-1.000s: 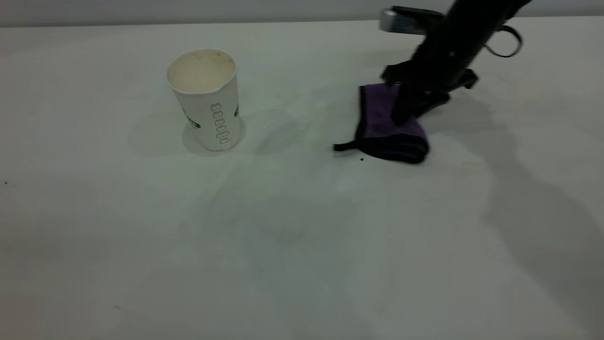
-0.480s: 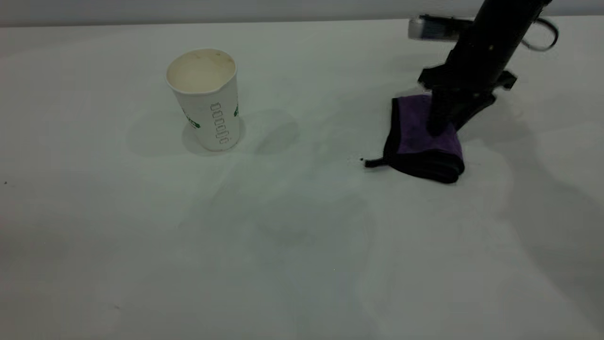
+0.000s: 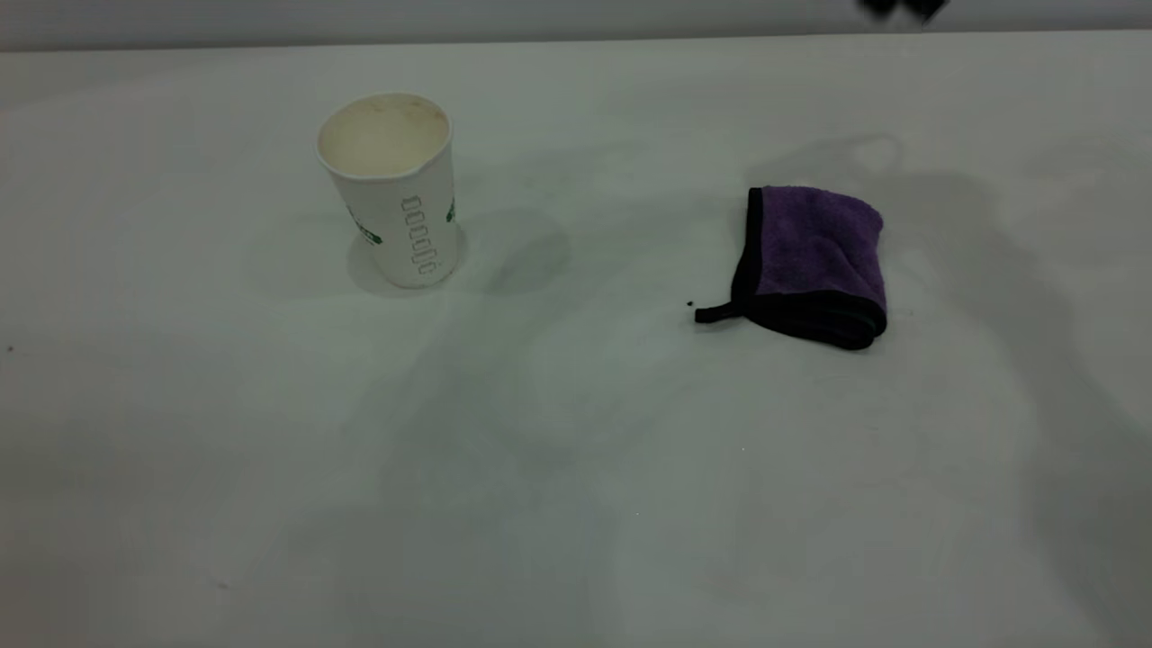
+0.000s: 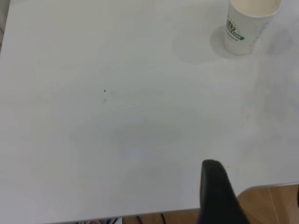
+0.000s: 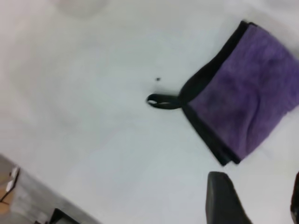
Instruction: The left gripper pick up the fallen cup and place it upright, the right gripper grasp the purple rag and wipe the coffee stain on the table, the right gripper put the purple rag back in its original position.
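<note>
The cup (image 3: 387, 189) stands upright on the table (image 3: 540, 504) at the back left; it also shows in the left wrist view (image 4: 250, 25). The purple rag (image 3: 814, 261) lies folded at the right, its black loop tail pointing toward the cup. My right gripper (image 5: 257, 176) is open and empty, lifted above the rag (image 5: 247, 102); only a dark bit of it (image 3: 900, 7) shows at the exterior view's top edge. My left gripper (image 4: 255, 175) is open and empty over the table's edge, far from the cup. No coffee blotch shows, only a tiny dark speck (image 3: 689, 304) by the rag's tail.
The table's edge (image 4: 271, 186) and a wooden floor beyond it show in the left wrist view. A faint speck (image 3: 10, 348) lies at the far left. Soft arm shadows fall across the table's right side.
My right gripper dragged the rag to the right, then let go of it and rose up almost out of the exterior view. The rag now lies free. The cup has not moved.
</note>
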Motion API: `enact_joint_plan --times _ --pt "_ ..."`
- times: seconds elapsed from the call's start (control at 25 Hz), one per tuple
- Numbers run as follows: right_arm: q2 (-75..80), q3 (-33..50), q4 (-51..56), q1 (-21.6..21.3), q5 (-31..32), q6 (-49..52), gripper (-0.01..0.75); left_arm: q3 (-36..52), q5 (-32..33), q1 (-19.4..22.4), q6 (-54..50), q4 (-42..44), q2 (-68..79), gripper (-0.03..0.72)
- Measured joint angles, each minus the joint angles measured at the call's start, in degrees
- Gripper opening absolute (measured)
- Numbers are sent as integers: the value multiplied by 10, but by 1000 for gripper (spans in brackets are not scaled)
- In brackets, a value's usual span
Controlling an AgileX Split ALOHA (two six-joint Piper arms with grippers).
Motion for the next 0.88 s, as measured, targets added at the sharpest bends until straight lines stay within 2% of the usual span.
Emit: enact_joint_plan --times 0.2,0.32,0.72,0.88 --pt "-101 52 -11 0 5 51 390 0 0 0 0 0 0 470" --pt "-178 124 -21 0 6 63 390 0 0 0 0 0 0 470" --pt "-453 456 -135 0 11 139 379 0 0 0 0 0 0 470" --pt "-564 559 -150 0 12 152 376 0 0 0 0 0 0 470"
